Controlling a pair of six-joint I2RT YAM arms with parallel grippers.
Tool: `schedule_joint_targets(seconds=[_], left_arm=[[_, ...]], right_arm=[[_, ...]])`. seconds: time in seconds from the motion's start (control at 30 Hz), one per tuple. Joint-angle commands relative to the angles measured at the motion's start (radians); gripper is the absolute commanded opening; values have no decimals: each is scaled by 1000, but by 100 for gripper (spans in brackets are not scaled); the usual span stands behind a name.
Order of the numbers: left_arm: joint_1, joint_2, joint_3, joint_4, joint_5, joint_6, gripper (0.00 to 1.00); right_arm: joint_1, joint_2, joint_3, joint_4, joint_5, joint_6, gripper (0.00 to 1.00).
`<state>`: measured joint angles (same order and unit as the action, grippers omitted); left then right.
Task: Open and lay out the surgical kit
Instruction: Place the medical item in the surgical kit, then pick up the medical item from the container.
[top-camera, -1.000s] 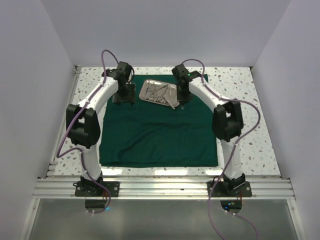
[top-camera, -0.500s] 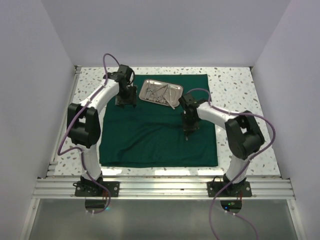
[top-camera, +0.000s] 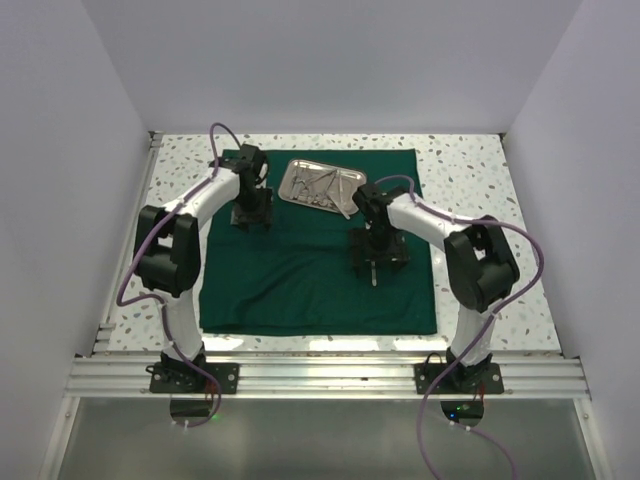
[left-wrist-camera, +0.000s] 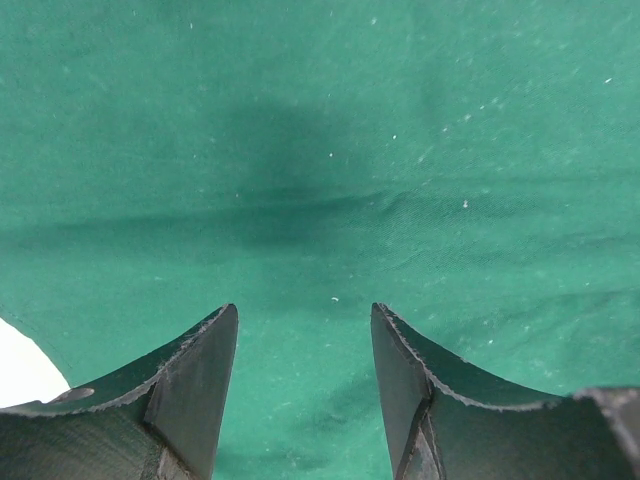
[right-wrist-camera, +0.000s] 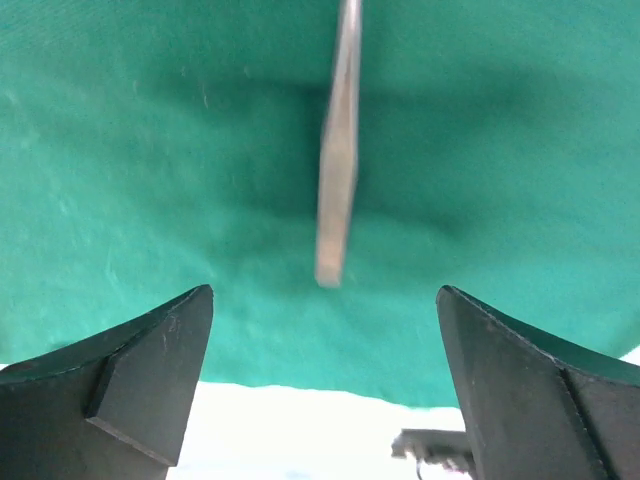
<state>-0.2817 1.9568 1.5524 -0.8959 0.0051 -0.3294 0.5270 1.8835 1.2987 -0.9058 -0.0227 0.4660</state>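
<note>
1. Two grippers work over the dark green cloth wrap (top-camera: 300, 290), which lies unfolded and flat on the speckled white table (top-camera: 480, 180).
2. Left gripper (left-wrist-camera: 305, 320): fingers parted, nothing between them. It hovers close above bare cloth, just left of the tray.
3. Small shiny rectangular steel tray (top-camera: 284, 186): stands on the cloth by its far edge. Several slim silver instruments (top-camera: 322, 184) lie tangled in it.
4. Right gripper (top-camera: 374, 260): fingers spread wide, holding nothing, low over the cloth on the near side of the tray's right end.
5. One slim silver instrument (right-wrist-camera: 340, 150) lies on the cloth between the right fingers, touching neither. It is too blurred to tell its type.
6. Judged step: the wrap is open and instruments are being laid out singly.
7. The next move calls for lifting the right gripper straight up without nudging the placed piece, then pinching one instrument free of the tangle.
</note>
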Motion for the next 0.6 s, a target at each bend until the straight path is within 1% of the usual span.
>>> schedule_joint_targets(seconds=[0.0,0.07,0.1,0.17,0.2,0.27,0.3,0.37,0.4,0.43,0.47,0.5,0.53,0.57], left_arm=[[4,-56,-5,43,15,-5,59],[4,-52,5,43,16,-7,59],[4,-50,15,43,16,-10,59],[4,-45,28,41,15,-10,59],[4,-44,37,40,15,-10,59],[4,-42,43,35,13,-8,59],[4,-42,44,32,13,-8,59],[4,-47,43,29,15,-4,59],[4,-52,43,25,15,-3,59],[4,-56,37,23,13,-2,59],[4,-65,34,22,12,-2,59],[4,-71,28,20,10,0,59],[4,-76,23,20,10,0,59],[4,-88,18,18,9,-2,59]], right_arm=[[-1,-87,179,-195,67,-24,98],[-1,-83,269,-220,81,-23,98],[-1,-58,359,-232,89,-23,99],[1,-20,448,-228,102,-23,98],[1,35,527,-210,115,-26,98],[-1,107,617,-199,122,-36,98],[-2,187,713,-191,128,-43,97],[-2,284,819,-191,136,-58,96],[-2,328,926,-199,141,-62,96],[-5,427,986,-208,136,-67,95],[-7,472,1045,-223,136,-69,94],[-10,521,1156,-251,135,-70,93],[-9,589,1198,-260,133,-73,91],[-10,615,1226,-263,136,-73,91]])
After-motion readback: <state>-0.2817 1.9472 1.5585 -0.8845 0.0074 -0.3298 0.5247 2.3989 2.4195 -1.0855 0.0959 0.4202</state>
